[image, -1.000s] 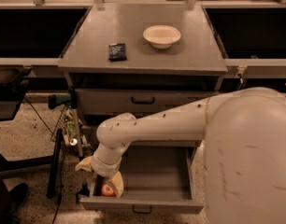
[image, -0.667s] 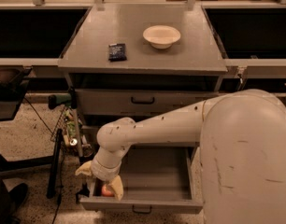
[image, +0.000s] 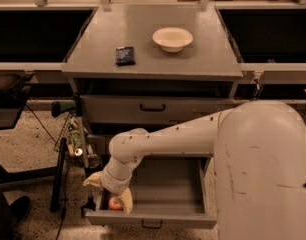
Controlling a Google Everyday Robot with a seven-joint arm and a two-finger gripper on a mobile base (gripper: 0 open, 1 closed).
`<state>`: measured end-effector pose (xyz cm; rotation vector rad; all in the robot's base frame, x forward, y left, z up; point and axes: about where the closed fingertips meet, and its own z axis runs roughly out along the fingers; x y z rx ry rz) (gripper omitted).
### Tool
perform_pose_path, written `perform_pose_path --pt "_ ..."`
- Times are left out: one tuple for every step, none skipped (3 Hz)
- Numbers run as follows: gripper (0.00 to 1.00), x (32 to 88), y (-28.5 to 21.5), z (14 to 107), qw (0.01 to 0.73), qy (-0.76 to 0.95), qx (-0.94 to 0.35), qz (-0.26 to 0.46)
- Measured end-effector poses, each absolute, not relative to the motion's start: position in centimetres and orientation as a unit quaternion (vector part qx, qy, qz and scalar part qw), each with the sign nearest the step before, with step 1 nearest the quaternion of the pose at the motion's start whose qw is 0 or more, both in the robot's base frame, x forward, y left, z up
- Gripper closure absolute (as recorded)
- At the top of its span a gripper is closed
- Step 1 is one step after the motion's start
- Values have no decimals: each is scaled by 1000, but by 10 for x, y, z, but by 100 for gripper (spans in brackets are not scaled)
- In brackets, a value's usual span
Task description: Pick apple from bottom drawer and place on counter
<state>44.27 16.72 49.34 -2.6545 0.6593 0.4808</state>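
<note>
The apple (image: pixel 114 203), small and red-orange, lies in the front left corner of the open bottom drawer (image: pixel 163 191). My gripper (image: pixel 110 193) is down in that corner, right over the apple and partly covering it. My white arm reaches in from the right. The grey counter (image: pixel 153 39) tops the cabinet.
A cream bowl (image: pixel 172 38) and a small dark packet (image: pixel 125 55) lie on the counter. The drawer above the open one is shut. Dark recessed bins flank the cabinet. A black stand and cables (image: pixel 60 174) are on the floor at the left of the drawer.
My gripper has shifted slightly over the apple in the drawer's front left corner. The apple has stayed where it was.
</note>
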Motion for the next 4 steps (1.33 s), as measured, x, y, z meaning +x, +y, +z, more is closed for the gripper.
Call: perform_pose_path --pt "0 466 174 467 188 220 -942 172" --pt "0 488 183 438 183 196 -947 177" --pt "0 508 195 404 162 181 -953 181" --pt "0 525 207 365 133 185 -956 186"
